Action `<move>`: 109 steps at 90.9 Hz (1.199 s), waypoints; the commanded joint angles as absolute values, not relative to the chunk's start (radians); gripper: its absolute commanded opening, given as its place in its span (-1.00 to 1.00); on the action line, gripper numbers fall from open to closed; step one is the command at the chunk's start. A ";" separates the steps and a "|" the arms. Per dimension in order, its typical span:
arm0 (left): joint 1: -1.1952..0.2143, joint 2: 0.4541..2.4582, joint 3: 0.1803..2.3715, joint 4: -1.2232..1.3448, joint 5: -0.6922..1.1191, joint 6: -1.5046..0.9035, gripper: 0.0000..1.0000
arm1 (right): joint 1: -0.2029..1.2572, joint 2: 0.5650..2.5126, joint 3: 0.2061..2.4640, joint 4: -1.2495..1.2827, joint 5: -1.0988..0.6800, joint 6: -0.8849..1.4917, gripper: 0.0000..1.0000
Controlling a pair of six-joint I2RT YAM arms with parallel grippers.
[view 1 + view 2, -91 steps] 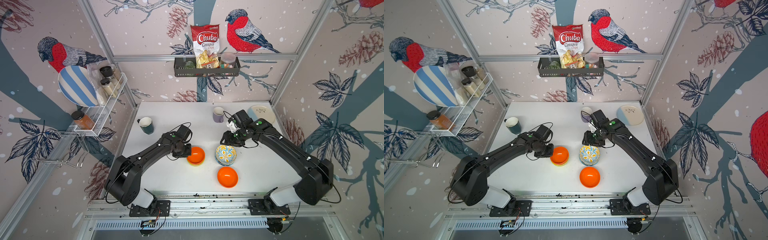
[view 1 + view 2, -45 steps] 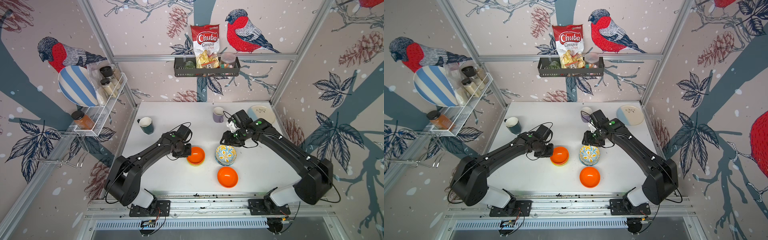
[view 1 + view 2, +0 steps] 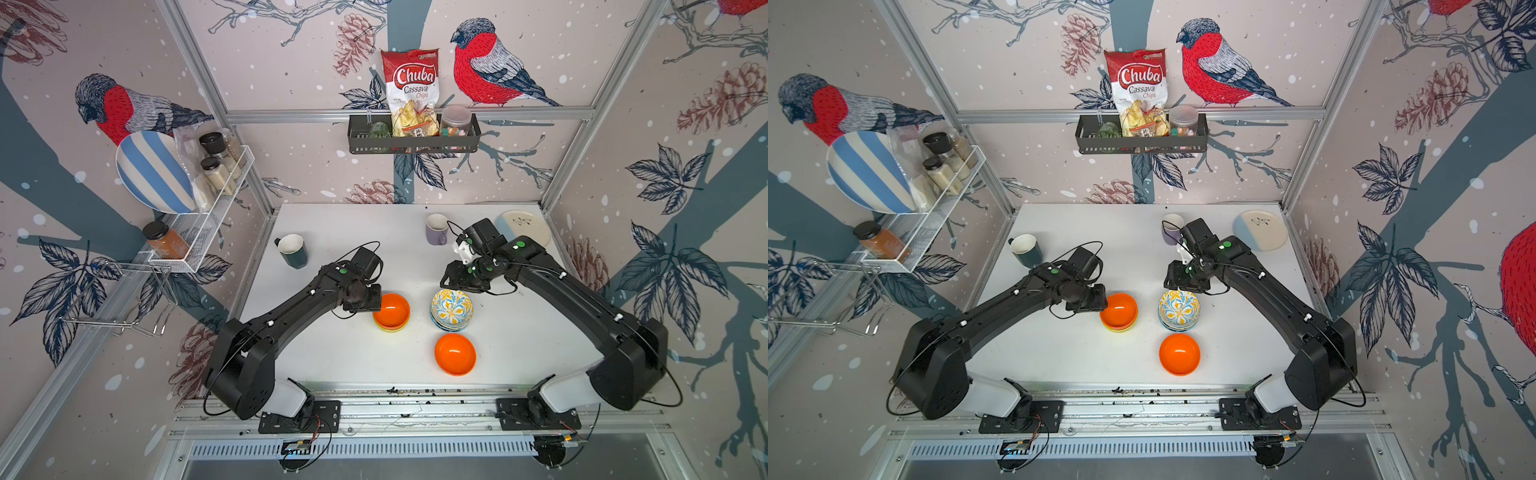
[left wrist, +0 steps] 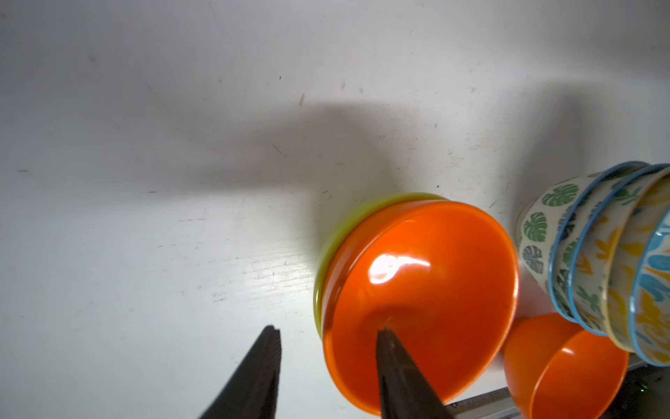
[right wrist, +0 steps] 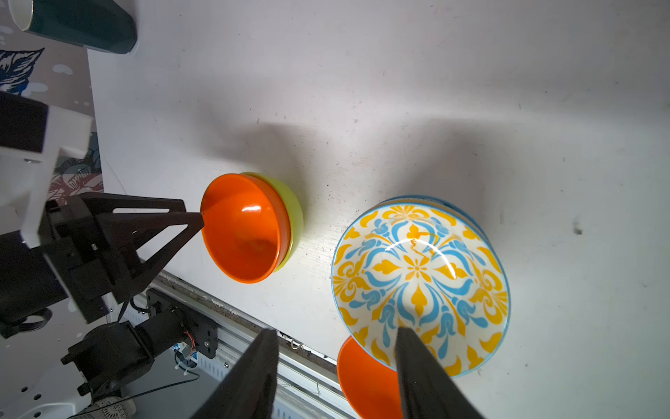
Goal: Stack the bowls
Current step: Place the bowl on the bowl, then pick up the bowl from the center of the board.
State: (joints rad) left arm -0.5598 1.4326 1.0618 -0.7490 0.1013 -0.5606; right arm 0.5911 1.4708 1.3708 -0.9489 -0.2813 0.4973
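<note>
Lone orange bowl (image 5: 366,384) partly behind the floral stack (image 5: 420,268), cropped by the right-wrist frame.

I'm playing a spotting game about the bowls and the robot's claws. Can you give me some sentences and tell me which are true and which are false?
1. One orange bowl sits inside the lime green bowl. True.
2. The other orange bowl rests on top of the floral bowl stack. False: it stands alone on the table, beside that stack.
3. The left claw is open. True.
4. The purple mug lies on its side. False: it stands upright.
5. The right claw is squeezed shut on a bowl. False: it is open, above the floral bowl stack.
</note>
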 commanded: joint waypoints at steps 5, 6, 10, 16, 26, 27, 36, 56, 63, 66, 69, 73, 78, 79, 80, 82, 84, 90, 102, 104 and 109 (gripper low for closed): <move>-0.542 1.287 1.051 -0.793 0.055 -0.596 0.13 | 0.578 1.430 1.385 -0.973 -0.240 0.511 0.08; -0.540 1.279 1.048 -0.795 0.054 -0.597 0.13 | 0.577 1.426 1.384 -0.975 -0.239 0.513 0.08; -0.535 1.242 1.039 -0.813 0.050 -0.598 0.14 | 0.575 1.405 1.380 -0.984 -0.230 0.520 0.08; -0.532 1.190 1.024 -0.843 0.040 -0.598 0.14 | 0.574 1.376 1.354 -1.000 -0.198 0.537 0.08; -0.531 1.107 0.979 -0.878 0.041 -0.608 0.13 | 0.586 1.291 1.235 -0.999 -0.134 0.582 0.06; -0.531 1.097 0.975 -0.880 0.041 -0.609 0.13 | 0.590 1.284 1.221 -0.996 -0.128 0.589 0.05; -0.531 1.023 0.929 -0.891 0.041 -0.620 0.13 | 0.649 1.208 1.112 -1.001 -0.072 0.631 0.02; -0.531 0.944 0.898 -0.916 0.022 -0.634 0.18 | 0.797 1.106 0.925 -0.971 0.004 0.743 -0.14; -0.531 0.939 0.889 -0.906 0.022 -0.636 0.18 | 0.808 1.083 0.860 -0.944 0.006 0.769 -0.22; -0.531 0.941 0.887 -0.905 0.019 -0.636 0.18 | 0.811 1.078 0.836 -0.934 0.006 0.777 -0.23; -0.531 0.944 0.886 -0.906 0.019 -0.637 0.17 | 0.813 1.074 0.813 -0.920 0.005 0.783 -0.25; -0.531 0.947 0.886 -0.908 0.016 -0.635 0.17 | 0.819 1.073 0.783 -0.896 0.000 0.787 -0.26; -0.530 0.948 0.884 -0.911 0.014 -0.633 0.17 | 0.825 1.077 0.755 -0.873 -0.009 0.790 -0.26; -0.531 0.948 0.884 -0.911 0.014 -0.633 0.17 | 0.826 1.078 0.750 -0.870 -0.010 0.790 -0.26; -0.531 0.948 0.883 -0.911 0.014 -0.633 0.17 | 0.827 1.079 0.746 -0.864 -0.012 0.790 -0.27; -0.531 0.947 0.882 -0.911 0.014 -0.633 0.16 | 0.829 1.082 0.736 -0.850 -0.016 0.790 -0.27; -0.531 0.947 0.882 -0.910 0.014 -0.633 0.16 | 0.831 1.083 0.728 -0.841 -0.024 0.790 -0.27; -0.531 0.945 0.881 -0.908 0.014 -0.631 0.16 | 0.833 1.084 0.704 -0.796 -0.057 0.788 -0.27; -0.531 0.951 0.877 -0.902 0.011 -0.629 0.15 | 0.836 1.094 0.684 -0.767 -0.058 0.792 -0.27; -0.530 0.953 0.877 -0.903 0.013 -0.629 0.15 | 0.836 1.097 0.685 -0.767 -0.056 0.790 -0.28; -0.531 0.954 0.877 -0.904 0.015 -0.629 0.14 | 0.836 1.105 0.684 -0.766 -0.049 0.789 -0.30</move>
State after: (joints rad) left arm -0.5373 0.9501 0.8783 -0.9001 0.0231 -0.6304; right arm 0.8333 1.0939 0.6868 -0.8051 -0.0536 0.7826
